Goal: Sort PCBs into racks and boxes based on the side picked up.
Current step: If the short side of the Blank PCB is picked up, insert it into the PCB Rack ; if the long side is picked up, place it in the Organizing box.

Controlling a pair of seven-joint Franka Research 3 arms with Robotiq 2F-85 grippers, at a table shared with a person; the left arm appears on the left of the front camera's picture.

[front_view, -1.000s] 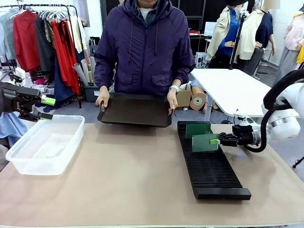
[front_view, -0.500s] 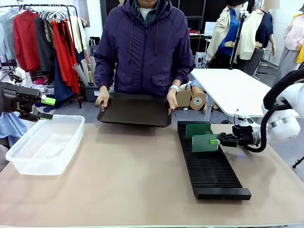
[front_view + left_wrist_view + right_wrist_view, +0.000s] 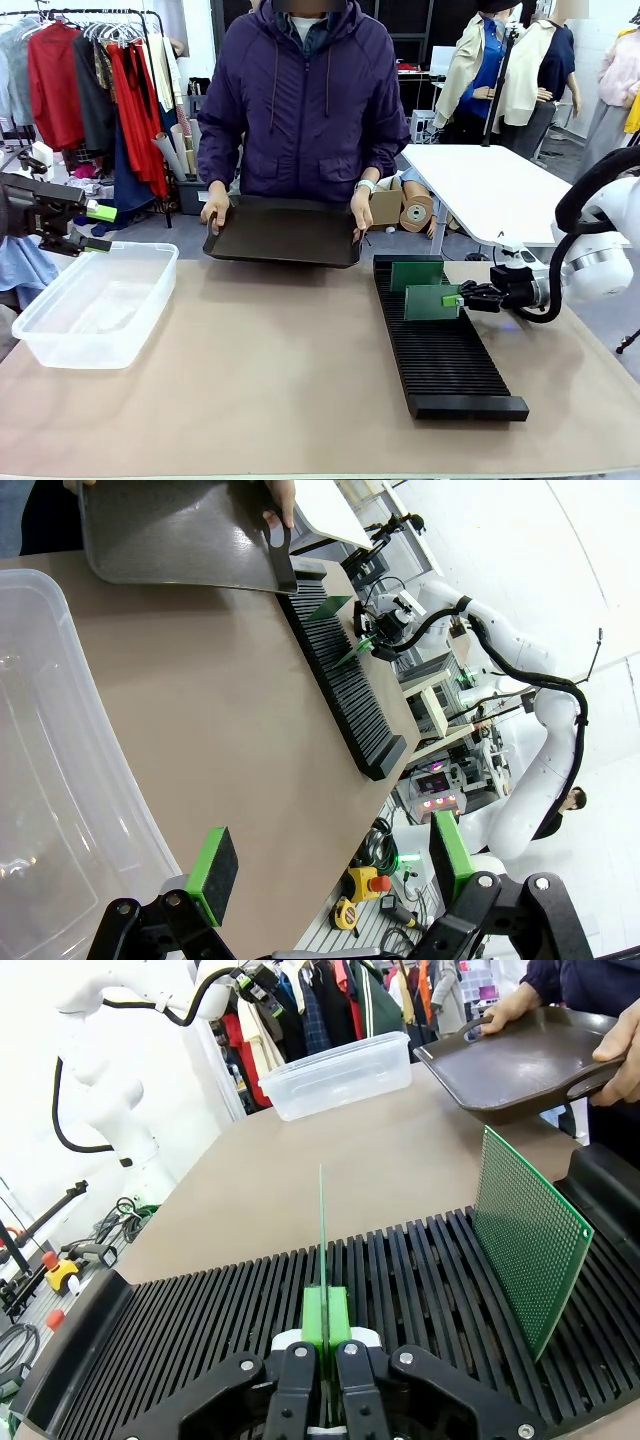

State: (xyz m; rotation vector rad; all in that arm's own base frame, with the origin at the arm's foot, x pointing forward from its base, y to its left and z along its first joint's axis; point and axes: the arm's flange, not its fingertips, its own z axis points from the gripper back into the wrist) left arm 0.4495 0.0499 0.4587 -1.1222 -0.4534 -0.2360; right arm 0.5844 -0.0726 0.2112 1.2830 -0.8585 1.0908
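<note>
**Inspector:** Front view first. Report.

**Assistant:** A long black slotted rack [image 3: 440, 340] lies on the right half of the table [image 3: 260, 380]. Two green PCBs stand upright in its far slots: the far PCB [image 3: 417, 274] stands free, and the near PCB [image 3: 431, 301] is pinched at its right edge by the right gripper [image 3: 455, 298], jaws clenched on it. A clear plastic tub [image 3: 95, 300] sits at the left edge of the table. The left gripper [image 3: 98, 228] hangs above the tub's far left corner, jaws spread, holding nothing. At the far side, a person in a purple jacket holds a dark brown tray [image 3: 285, 232] by both ends, its near edge over the table edge.

**Inspector:** Left wrist view?

**Assistant:** Green fingertips [image 3: 212, 860] stand wide apart with nothing between them. The tub [image 3: 60, 780] lies just below them; the rack [image 3: 345, 685] with both boards is well beyond.

**Inspector:** Right wrist view?

**Assistant:** The gripped PCB [image 3: 322, 1240] shows edge-on, clamped between the pads and seated in a rack [image 3: 420, 1270] slot. The other PCB [image 3: 525, 1235] stands several slots to its right. The tray [image 3: 510, 1060], with a hand [image 3: 632, 1055] on it, and the tub [image 3: 340, 1072] lie beyond the rack.
</note>
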